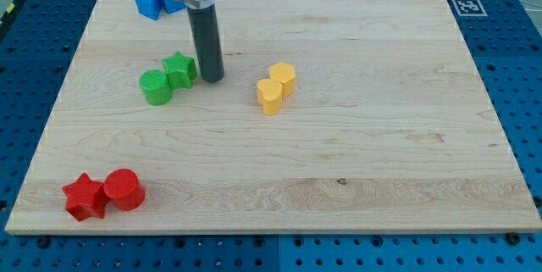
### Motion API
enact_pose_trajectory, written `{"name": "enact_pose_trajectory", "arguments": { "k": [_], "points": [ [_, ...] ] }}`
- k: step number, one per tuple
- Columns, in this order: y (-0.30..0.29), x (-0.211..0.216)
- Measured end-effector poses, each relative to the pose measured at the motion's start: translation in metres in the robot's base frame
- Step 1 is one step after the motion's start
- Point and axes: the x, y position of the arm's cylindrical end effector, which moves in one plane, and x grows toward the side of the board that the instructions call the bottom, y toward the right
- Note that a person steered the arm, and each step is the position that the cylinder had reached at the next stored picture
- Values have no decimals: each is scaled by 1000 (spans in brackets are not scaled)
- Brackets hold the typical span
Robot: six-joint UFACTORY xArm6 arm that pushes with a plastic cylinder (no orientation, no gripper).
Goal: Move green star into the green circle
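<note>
Green star (179,69) sits on the wooden board (356,136) just to the view's left of my tip (212,78), close enough that the two look to be touching or nearly so, and its far side presses against the green circle (156,87), which lies a little further left and lower from my tip. My tip is the bare end of a straight dark rod, with nothing to spread, close or pinch. To the view's right of my tip, apart from it, two yellow blocks (277,88) stand touching each other. Above and left of it, near the board's top edge, are two blue blocks (155,2). Well below and left, a red star (85,196) touches a red circle (124,189).
</note>
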Motion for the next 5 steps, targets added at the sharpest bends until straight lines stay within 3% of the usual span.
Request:
{"name": "enact_pose_trajectory", "arguments": {
  "k": [2, 5],
  "points": [
    [-55, 1],
    [-32, 40]
  ]
}}
